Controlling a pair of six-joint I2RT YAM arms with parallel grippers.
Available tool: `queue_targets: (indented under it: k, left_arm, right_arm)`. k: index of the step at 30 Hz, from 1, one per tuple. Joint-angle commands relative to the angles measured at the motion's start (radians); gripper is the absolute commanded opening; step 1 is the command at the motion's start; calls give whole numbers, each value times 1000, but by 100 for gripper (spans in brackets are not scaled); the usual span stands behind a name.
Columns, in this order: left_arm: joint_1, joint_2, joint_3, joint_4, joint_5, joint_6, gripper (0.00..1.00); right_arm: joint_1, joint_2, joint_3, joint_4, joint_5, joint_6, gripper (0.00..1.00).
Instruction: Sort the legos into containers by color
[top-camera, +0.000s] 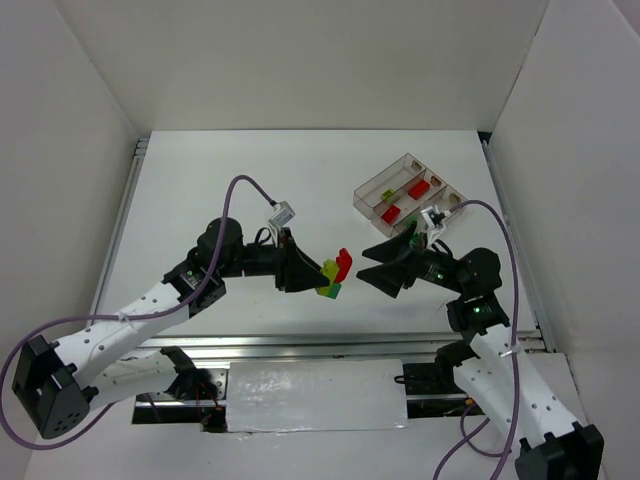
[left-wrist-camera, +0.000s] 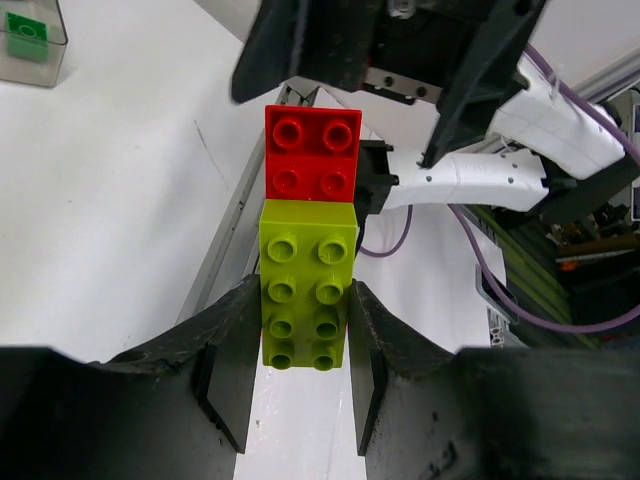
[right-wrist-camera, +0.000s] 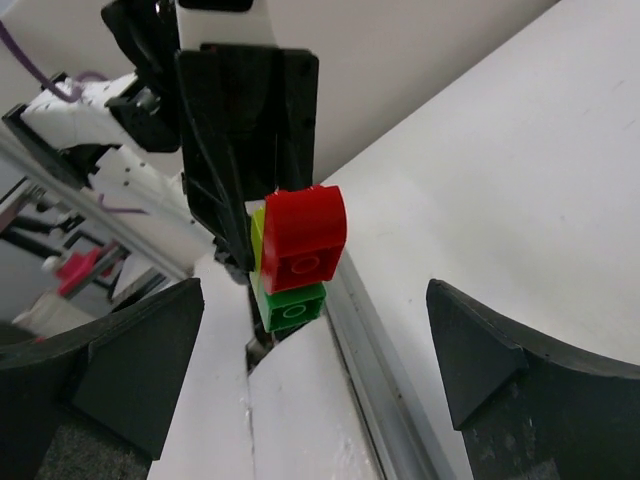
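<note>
A short stack of glossy, hard plastic legos is gripped by the left end effector (left-wrist-camera: 300, 345), whose matte black fingers are closed on the long sides of an oblong yellow-green brick (left-wrist-camera: 305, 285) with two rows of round studs. A square red brick (left-wrist-camera: 312, 153), four-studded and smooth-edged, is fixed at the end of the stack beyond the fingertips, and a green brick (right-wrist-camera: 290, 305) is seen pressed to the underside, its hollow tube showing in the right wrist view. The right end effector (top-camera: 375, 265) is spread fully open and holds nothing; it is pointed at the stack, whose red end lies just in front of its gap, apart from both fingers. Behind the right end effector, on the white matte tabletop (top-camera: 250, 180), stand the containers (top-camera: 368, 190), clear, brownish, thin-walled rectangular trays joined side by side; two red pieces (top-camera: 419, 187) are seen in them, and a green piece (left-wrist-camera: 25, 35) lies in one compartment. A purple cable (top-camera: 235, 200) is looped over the left arm, and a ribbed aluminium rail (top-camera: 300, 345) runs below both end effectors.
</note>
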Motion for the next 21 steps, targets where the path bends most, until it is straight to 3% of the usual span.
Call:
queue_targets:
  k: [1,7,14,15,16,17,21]
  left_arm:
    - [4,2,0,96,50,-10,0]
    - [4,25,-26,211,110,-53,0]
    - [4,72,-23,280,145,-87,0]
    - [4,75,-23,278,144,-86,0]
    - [4,80,-23,269,142,-81,0]
    - [4,82,-21,266,142,-78,0]
    - [2,71,-24,245,138,-56,0]
  right_arm:
    - [8,77,23,150,-167,42,100]
    - [48,124,38,263,-241,63,100]
    - [138,209,66,300,-192,49,97]
    - [141,216,64,309,-186,49,94]
    - [141,219,58,334,-183,52,80]
    - [141,220,57,340,-178,51,75]
    - [141,195,61,270,-134,-6,67]
